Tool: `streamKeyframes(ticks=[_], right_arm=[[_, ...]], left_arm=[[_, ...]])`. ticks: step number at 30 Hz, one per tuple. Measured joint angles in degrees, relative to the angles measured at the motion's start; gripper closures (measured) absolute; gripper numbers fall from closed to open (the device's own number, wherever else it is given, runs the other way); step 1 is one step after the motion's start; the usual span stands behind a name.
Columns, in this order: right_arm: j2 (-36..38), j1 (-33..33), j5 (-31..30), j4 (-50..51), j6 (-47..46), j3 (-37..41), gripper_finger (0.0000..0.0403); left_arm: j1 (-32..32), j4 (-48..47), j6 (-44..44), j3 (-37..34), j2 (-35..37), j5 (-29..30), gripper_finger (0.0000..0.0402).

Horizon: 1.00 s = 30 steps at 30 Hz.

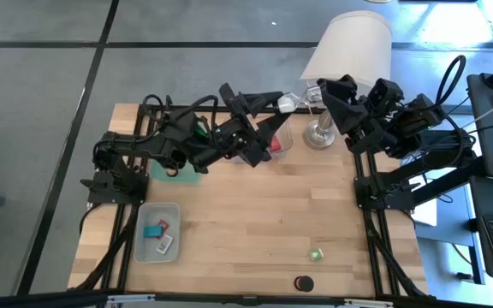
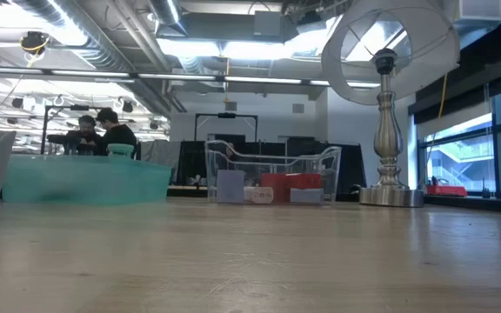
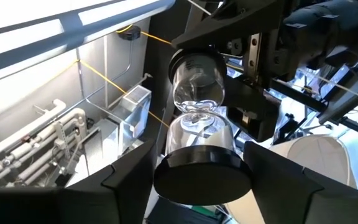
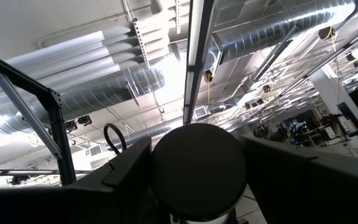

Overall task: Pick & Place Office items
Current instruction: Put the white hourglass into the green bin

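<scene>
Left gripper (image 3: 202, 180): fingers (image 3: 126, 180) closing on black-based hourglass (image 3: 197, 124), raised above clear tray (image 1: 276, 137); lower steadily, release gently. Right gripper (image 4: 197, 171): gripping black cap (image 4: 199, 163), parked by lamp (image 1: 345, 51).

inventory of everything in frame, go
hourglass: 1, clear with black end caps, in the air over the table's far edge
lamp: 1, white shade, metal stand, far right corner
clear tray: 1, beside the lamp, holds red and lilac pieces
green tray: 1, far left, under the left arm
grey tray: 1, near left
teal block: 1, in the grey tray
labelled rectangle: 1, white, in the grey tray
green block: 1, near right, loose
black cap: 1, near edge
people: 2, room behind
left end effector: closing on one hourglass cap
right end effector: closed on the other cap
</scene>
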State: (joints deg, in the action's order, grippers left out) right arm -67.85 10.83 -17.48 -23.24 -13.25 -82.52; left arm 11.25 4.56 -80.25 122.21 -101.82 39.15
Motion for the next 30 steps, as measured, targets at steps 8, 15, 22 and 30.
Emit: streamKeyframes(ticks=[8, 15, 22, 30], right_arm=[[0.0, 0.0, 0.6, -0.1, -1.3, 0.0, 0.0184], [0.0, 0.0, 0.6, 0.0, -2.1, 0.0, 0.0184], [0.0, 0.0, 0.6, 0.0, -2.2, 0.0, 0.0177], [0.0, 0.0, 0.6, 0.1, -2.1, 0.0, 0.0177]], left_arm=[[0.8, 0.0, 0.0, 0.0, 0.0, 0.0, 0.0182], [1.4, -0.1, 0.0, 0.0, 0.0, 0.5, 0.0183], [1.5, -0.1, 0.0, 0.0, 0.0, 0.5, 0.0184], [1.5, -0.2, 0.0, 0.0, 0.0, 0.5, 0.0189]])
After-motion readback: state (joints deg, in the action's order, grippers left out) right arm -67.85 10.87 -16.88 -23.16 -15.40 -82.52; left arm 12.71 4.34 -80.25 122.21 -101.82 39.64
